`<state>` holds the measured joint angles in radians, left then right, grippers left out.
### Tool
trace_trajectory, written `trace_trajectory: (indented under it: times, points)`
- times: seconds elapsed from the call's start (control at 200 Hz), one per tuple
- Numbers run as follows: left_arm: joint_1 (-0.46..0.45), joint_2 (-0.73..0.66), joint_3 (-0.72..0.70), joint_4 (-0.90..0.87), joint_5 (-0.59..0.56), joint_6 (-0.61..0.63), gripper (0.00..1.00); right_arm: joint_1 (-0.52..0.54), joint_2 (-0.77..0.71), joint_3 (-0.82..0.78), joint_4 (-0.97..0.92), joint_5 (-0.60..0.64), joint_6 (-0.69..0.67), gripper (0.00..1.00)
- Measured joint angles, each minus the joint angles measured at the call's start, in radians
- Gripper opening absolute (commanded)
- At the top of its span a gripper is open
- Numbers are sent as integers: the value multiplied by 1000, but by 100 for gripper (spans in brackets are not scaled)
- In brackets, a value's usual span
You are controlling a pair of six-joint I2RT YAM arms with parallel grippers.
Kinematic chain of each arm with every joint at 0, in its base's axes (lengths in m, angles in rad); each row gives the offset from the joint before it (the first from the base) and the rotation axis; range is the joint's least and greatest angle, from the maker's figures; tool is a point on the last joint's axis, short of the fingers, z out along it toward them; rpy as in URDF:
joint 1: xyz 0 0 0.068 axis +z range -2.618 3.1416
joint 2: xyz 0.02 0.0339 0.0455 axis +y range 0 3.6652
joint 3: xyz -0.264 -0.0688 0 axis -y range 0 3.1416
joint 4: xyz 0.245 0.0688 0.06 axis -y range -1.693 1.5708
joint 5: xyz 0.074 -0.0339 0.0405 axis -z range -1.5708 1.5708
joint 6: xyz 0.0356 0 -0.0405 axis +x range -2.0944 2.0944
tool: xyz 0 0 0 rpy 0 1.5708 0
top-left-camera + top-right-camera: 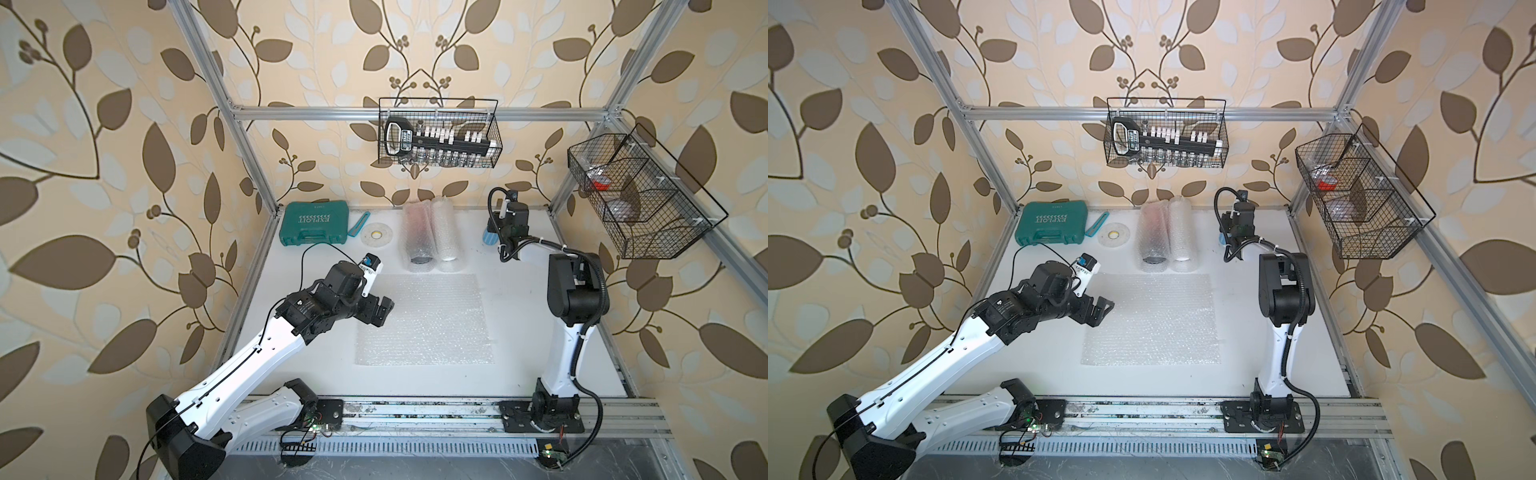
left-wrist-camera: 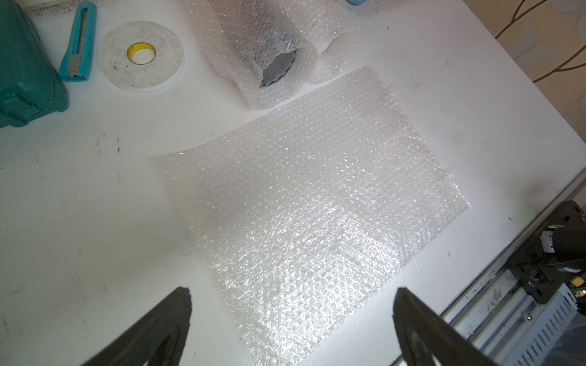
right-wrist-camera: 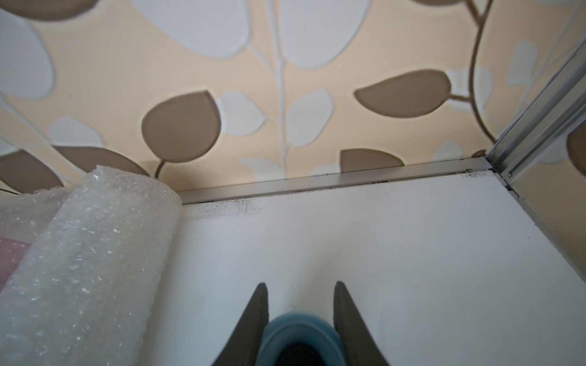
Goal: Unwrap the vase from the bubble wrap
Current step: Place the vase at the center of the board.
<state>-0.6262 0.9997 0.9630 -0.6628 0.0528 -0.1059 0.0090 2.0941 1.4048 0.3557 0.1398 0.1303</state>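
Setting the unwrapped vase down looks like the step in hand, and most of the task seems done. The white worktop (image 1: 316,374) carries a flat bubble wrap sheet (image 1: 424,320) spread at its middle; two rolled tubes (image 1: 432,235) lie side by side just behind it, by the back wall, one showing something dark in its open end. The left gripper (image 2: 291,290) hangs over the sheet's left edge, jaws spread wide and empty. The right gripper (image 3: 301,285) is at the back right, near the tubes but apart from them, jaws closed partway on the small blue vase (image 3: 301,323), mouth up, clear of all wrap; whether its base touches the worktop I cannot tell. To finish well: lower straight until the base sits flat; release gently; lift straight up, so no finger tips it toward the nearer tube.
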Motion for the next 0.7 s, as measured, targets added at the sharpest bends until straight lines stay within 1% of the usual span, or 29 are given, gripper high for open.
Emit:
trace_trajectory:
  times: [0.07, 0.15, 0.39, 0.555, 0.7]
  points:
    - [0, 0, 0, 0, 0, 0, 99, 0, 0, 0, 1, 0, 0, 23]
    - [0, 0, 0, 0, 0, 0, 99, 0, 0, 0, 1, 0, 0, 30]
    - [0, -1, 0, 0, 0, 0, 99, 0, 0, 0, 9, -2, 0, 41]
    - [6, -1, 0, 0, 2, 0, 99, 4, 0, 0, 8, -1, 0, 42]
    - [6, -3, 0, 0, 5, 0, 99, 9, 0, 0, 7, 3, -1, 55]
